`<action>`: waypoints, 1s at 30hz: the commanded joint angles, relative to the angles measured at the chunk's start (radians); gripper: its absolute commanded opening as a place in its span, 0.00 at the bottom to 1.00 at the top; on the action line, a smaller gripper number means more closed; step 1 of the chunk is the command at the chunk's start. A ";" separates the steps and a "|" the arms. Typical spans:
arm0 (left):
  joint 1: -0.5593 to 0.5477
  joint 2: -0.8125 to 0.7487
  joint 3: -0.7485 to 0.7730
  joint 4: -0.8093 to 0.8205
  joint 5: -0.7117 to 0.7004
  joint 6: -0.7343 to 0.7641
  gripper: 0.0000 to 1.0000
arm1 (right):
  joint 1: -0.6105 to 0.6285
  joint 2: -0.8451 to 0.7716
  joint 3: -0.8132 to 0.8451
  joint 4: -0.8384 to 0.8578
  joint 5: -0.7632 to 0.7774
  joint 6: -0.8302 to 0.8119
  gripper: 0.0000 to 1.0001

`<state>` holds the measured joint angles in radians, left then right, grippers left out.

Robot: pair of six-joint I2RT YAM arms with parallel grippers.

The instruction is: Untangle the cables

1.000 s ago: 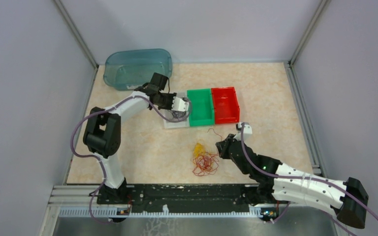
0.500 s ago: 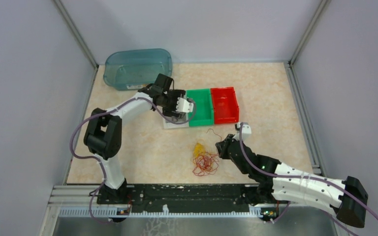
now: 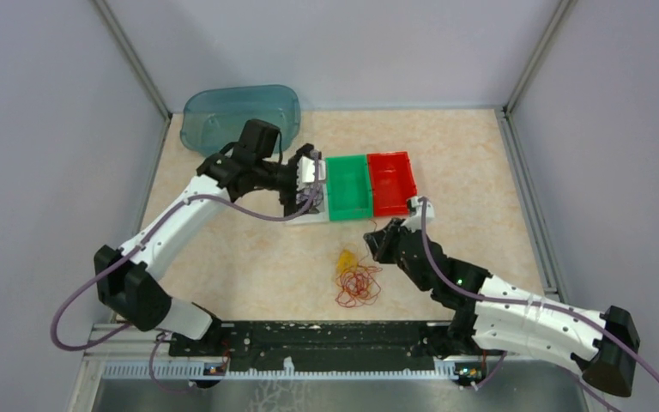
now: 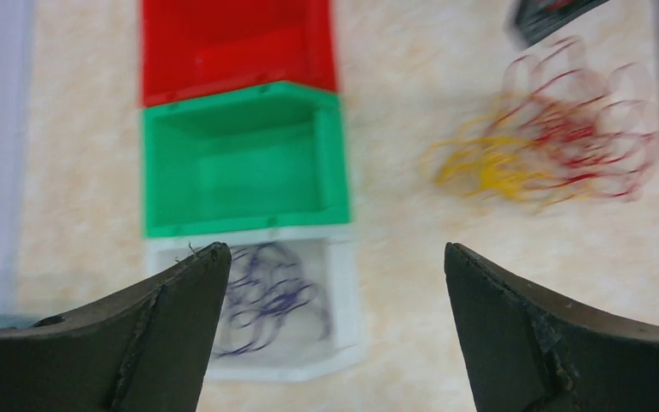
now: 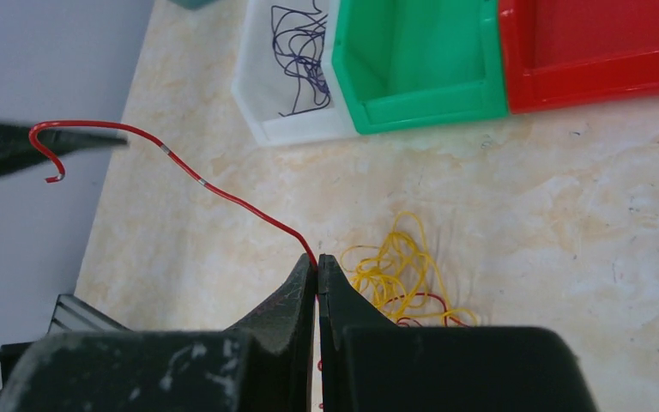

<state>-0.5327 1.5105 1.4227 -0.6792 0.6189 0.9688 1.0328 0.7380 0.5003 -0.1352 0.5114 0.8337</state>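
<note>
The left tool (image 4: pixel 335 251) was held wide open above the white bin (image 4: pixel 343 292), where the purple cable (image 4: pixel 262 296) lay. A red cable (image 5: pixel 202 183) was pinched in the right tool (image 5: pixel 317 263), above the red-yellow clump (image 3: pixel 358 279) lying on the desk (image 3: pixel 249 257).

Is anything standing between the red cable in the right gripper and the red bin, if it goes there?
Nothing visible. The right gripper, shut on the red cable, has only bare table between it and the open red bin. The green bin stands beside the red one, off that line.
</note>
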 commanded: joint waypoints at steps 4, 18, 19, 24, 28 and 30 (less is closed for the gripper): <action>-0.070 -0.099 -0.210 0.114 0.353 -0.550 0.96 | -0.020 0.058 0.111 0.151 -0.123 0.030 0.00; -0.102 -0.143 -0.282 0.325 0.544 -0.924 0.77 | -0.022 0.173 0.297 0.305 -0.222 0.098 0.00; -0.102 -0.152 -0.285 0.328 0.531 -0.933 0.75 | -0.022 0.175 0.303 0.317 -0.227 0.103 0.00; -0.102 -0.185 -0.288 0.344 0.468 -0.952 0.63 | -0.022 0.188 0.318 0.364 -0.255 0.129 0.00; -0.109 -0.200 -0.289 0.360 0.457 -0.984 0.39 | -0.022 0.189 0.317 0.385 -0.264 0.136 0.00; -0.110 -0.211 -0.286 0.355 0.435 -0.980 0.20 | -0.022 0.182 0.314 0.389 -0.265 0.129 0.00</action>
<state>-0.6334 1.3319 1.1446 -0.3523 1.0809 0.0174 1.0222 0.9298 0.7616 0.1726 0.2672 0.9524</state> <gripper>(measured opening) 0.327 0.010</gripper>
